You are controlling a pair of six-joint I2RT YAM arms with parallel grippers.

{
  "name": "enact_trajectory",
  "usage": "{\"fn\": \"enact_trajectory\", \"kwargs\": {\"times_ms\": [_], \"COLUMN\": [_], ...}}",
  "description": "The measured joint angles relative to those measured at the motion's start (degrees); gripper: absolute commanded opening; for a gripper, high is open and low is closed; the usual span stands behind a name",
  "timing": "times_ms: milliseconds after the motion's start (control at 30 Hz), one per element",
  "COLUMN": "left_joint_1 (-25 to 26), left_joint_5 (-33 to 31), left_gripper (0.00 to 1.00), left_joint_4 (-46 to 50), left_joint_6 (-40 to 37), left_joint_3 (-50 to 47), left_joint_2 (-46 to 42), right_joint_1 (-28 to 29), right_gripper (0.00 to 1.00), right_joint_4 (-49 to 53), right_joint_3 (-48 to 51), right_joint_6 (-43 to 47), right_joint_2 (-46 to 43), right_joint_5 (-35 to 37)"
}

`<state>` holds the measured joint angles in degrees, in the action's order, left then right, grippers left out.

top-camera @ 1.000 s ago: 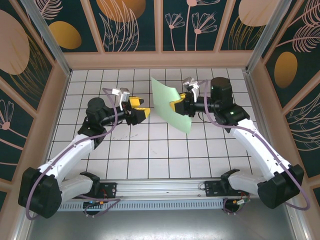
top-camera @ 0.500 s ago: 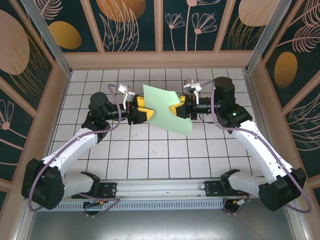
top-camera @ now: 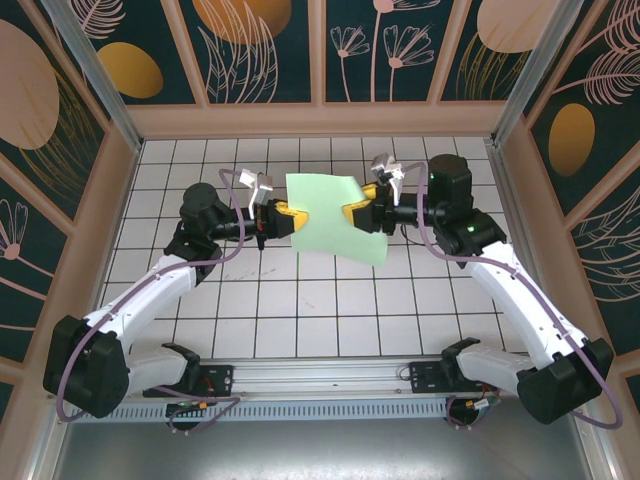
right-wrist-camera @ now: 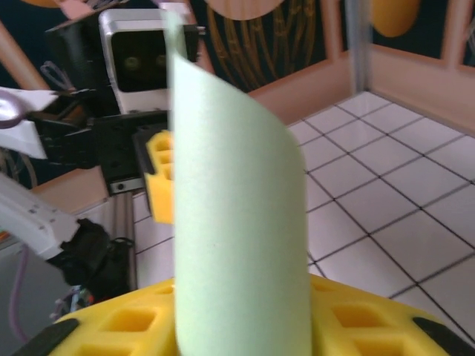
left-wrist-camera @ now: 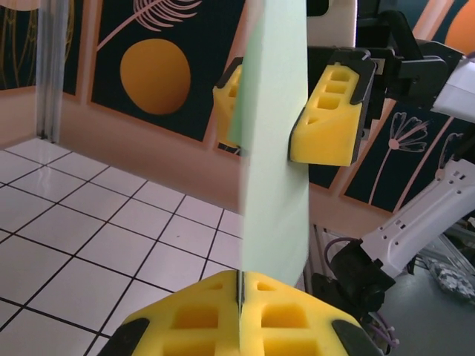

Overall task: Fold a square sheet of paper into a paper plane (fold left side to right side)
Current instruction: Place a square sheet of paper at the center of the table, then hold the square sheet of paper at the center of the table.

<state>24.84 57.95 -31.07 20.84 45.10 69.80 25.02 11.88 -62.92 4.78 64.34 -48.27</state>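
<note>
From the top, the square sheet of paper hangs in the air in the middle of the frame, over the white tiled table. A second ago the left gripper was open and off to the left. Now it has come in and pinched the sheet's left edge. The right gripper is at the sheet's right edge, and I cannot tell if it is pinching.

In the left wrist view, the yellow fingers at the bottom are closed with the green sheet standing up from them.

In the right wrist view, the sheet curves up from the yellow fingers at the bottom
</note>
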Motion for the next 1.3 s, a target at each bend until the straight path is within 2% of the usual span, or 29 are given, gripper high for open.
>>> {"fn": "enact_trajectory", "kwargs": {"times_ms": [100, 233, 400, 533, 633, 767, 900, 1000, 1167, 1300], "left_joint_1": [0.04, 0.04, 0.04, 0.04, 0.04, 0.04, 0.04, 0.04, 0.04, 0.04], "left_joint_5": [-2.34, -5.90, -8.98, -11.43, -13.05, -15.37, -18.12, -19.78, -21.88, -23.39], "left_gripper": [0.00, 0.00, 0.00, 0.00, 0.00, 0.00, 0.00, 0.00, 0.00, 0.00], "left_joint_4": [0.70, 2.62, 5.16, 8.96, 11.43, 14.67, 19.71, 22.75, 26.67, 30.23], "left_joint_6": [0.39, 1.40, 4.48, 6.10, 7.58, 8.17, 7.02, 5.27, 2.67, 0.59], "left_joint_3": [0.00, 0.00, 0.00, 1.14, 3.45, 6.56, 9.75, 13.16, 15.39, 16.68], "left_joint_2": [0.46, 4.24, 13.60, 22.29, 29.16, 35.82, 38.23, 39.58, 39.98, 40.48], "right_joint_1": [-0.90, -2.40, -5.29, -6.56, -6.60, -6.60, -6.54, -6.25, -5.42, -4.70], "right_gripper": [0.70, 0.87, 0.92, 0.92, 0.85, 0.63, 0.36, 0.23, 0.12, 0.11], "right_joint_4": [0.66, 1.44, 2.08, 2.08, 2.05, 1.36, -1.62, -4.50, -7.65, -8.26], "right_joint_3": [0.81, 2.47, 5.77, 8.76, 10.97, 13.20, 15.85, 16.74, 16.11, 13.22], "right_joint_6": [-0.55, -2.36, -6.27, -8.92, -10.51, -13.07, -16.81, -19.63, -22.18, -23.41], "right_joint_2": [-0.46, -0.46, -0.39, 0.07, 0.90, 3.08, 7.19, 12.74, 23.45, 31.41], "right_joint_5": [6.10, 16.57, 29.33, 33.88, 34.80, 34.56, 31.36, 28.87, 27.43, 27.17]}}
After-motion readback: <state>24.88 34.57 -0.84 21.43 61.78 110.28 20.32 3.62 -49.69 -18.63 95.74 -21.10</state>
